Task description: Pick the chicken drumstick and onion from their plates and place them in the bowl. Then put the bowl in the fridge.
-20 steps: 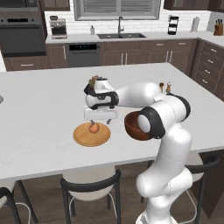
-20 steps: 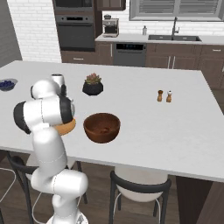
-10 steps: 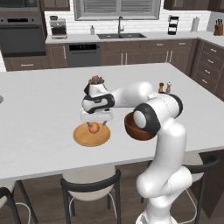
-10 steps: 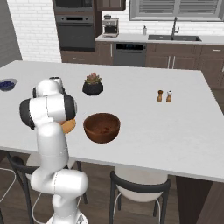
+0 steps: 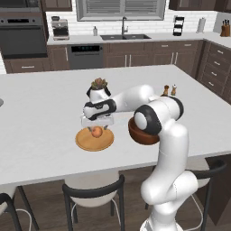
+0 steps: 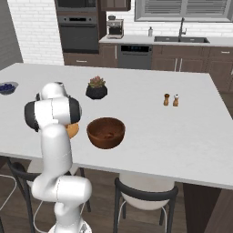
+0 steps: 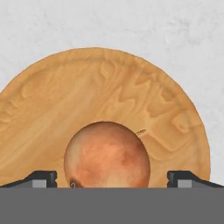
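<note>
We see the onion (image 7: 107,155) resting on the wooden plate (image 7: 52,109), which lies flat on the white tabletop (image 5: 40,108). The gripper (image 5: 96,122) hangs directly over the onion with its fingers (image 7: 41,178) spread wide apart, one on each side of the onion and not touching it. The bowl (image 6: 106,132) stands on the tabletop just beside the plate, partly behind the arm in the left base view. A potted succulent (image 6: 96,88) stands farther back.

A black potted succulent (image 6: 96,88), salt and pepper shakers (image 6: 171,99) and a blueberry dish (image 6: 7,87) stand on the counter (image 6: 182,136).
</note>
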You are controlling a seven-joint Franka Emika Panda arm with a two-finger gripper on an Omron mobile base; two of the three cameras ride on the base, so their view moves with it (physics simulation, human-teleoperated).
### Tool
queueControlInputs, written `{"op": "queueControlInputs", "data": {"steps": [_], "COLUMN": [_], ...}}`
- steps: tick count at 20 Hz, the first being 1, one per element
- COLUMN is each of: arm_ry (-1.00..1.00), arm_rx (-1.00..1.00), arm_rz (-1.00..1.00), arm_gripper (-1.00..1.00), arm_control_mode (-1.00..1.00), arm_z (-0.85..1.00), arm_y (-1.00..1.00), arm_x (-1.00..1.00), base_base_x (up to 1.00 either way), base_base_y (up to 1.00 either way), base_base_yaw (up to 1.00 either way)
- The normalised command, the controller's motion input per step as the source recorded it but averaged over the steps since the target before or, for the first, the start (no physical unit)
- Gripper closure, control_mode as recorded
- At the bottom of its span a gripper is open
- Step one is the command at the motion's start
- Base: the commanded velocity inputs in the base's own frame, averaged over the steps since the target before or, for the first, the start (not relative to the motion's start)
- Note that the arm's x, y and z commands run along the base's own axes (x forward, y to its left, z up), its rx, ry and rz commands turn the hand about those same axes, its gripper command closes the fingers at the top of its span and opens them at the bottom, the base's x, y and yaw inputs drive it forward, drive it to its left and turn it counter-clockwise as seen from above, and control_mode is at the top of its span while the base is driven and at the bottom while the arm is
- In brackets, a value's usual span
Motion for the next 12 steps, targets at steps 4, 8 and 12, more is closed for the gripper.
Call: {"op": "queueControlInputs", "data": {"steps": [4, 8, 12], "arm_ry": [-0.01, -0.01, -0.01], "arm_rx": [0.00, 0.00, 0.00], "arm_rz": [0.00, 0.00, 0.00], "arm_gripper": [-1.00, -1.00, -1.00], "arm_control_mode": [-1.00, -1.00, -1.00], "arm_z": [-0.14, -0.08, -0.11], "arm_y": [0.01, 0.02, 0.00], "arm_x": [-0.02, -0.05, 0.00], "base_base_x": [0.00, 0.00, 0.00], "base_base_y": [0.00, 0.00, 0.00], "base_base_yaw": [0.00, 0.00, 0.00]}}
